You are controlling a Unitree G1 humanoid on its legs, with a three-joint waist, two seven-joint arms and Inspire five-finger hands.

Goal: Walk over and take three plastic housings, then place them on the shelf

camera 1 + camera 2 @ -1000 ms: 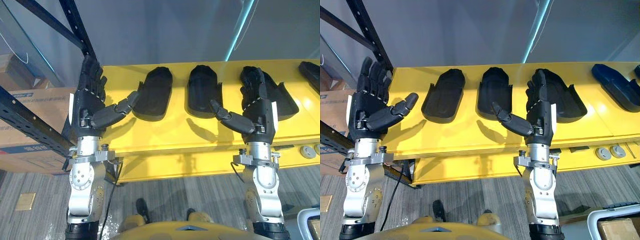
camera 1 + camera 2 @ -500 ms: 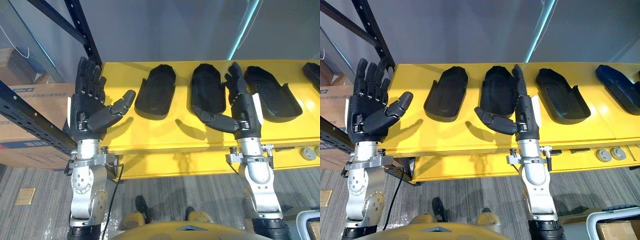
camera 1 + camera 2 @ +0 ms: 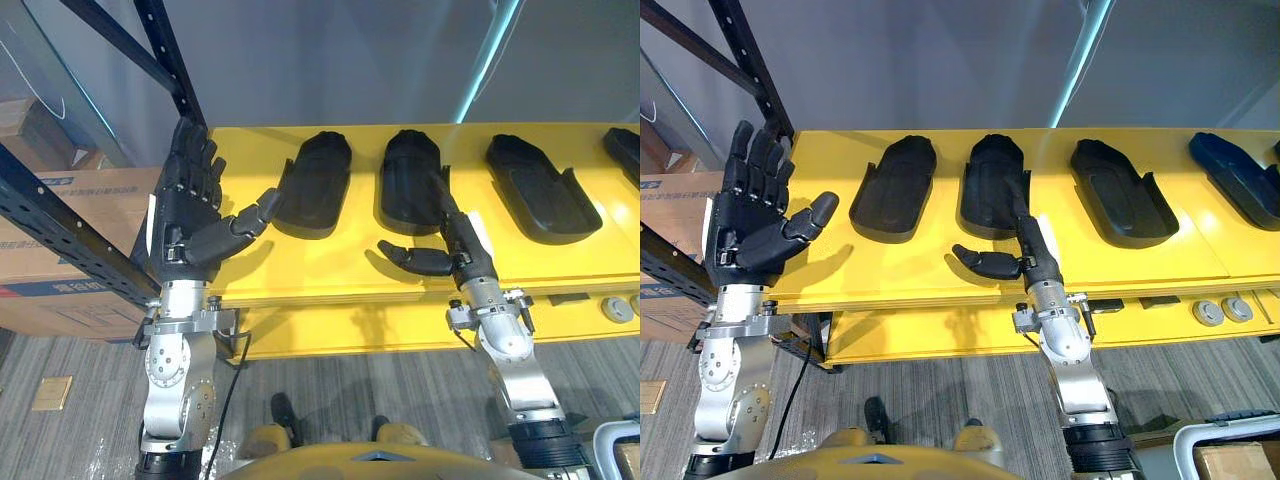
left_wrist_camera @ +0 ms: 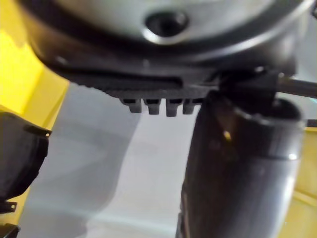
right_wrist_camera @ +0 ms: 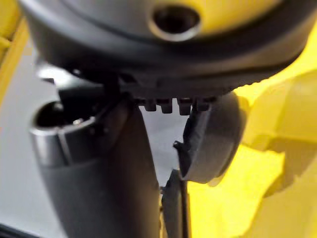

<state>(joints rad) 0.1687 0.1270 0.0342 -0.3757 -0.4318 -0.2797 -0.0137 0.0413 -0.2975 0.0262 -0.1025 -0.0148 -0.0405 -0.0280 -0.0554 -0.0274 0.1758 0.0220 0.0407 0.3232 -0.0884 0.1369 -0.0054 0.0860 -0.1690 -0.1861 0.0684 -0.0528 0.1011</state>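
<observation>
left eye view, housings (image 3: pixel 312 183) on yellow table (image 3: pixel 330 262)

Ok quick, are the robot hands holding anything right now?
Left robot hand: open, holding nothing.
Right robot hand: open, stretched out straight by the middle plastic housing, holding nothing.

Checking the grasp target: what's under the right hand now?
The right hand has straight fingers over the right side of the middle housing; its thumb is over bare yellow table. The housing's part beneath the fingers is covered, so contact cannot be told.
</observation>
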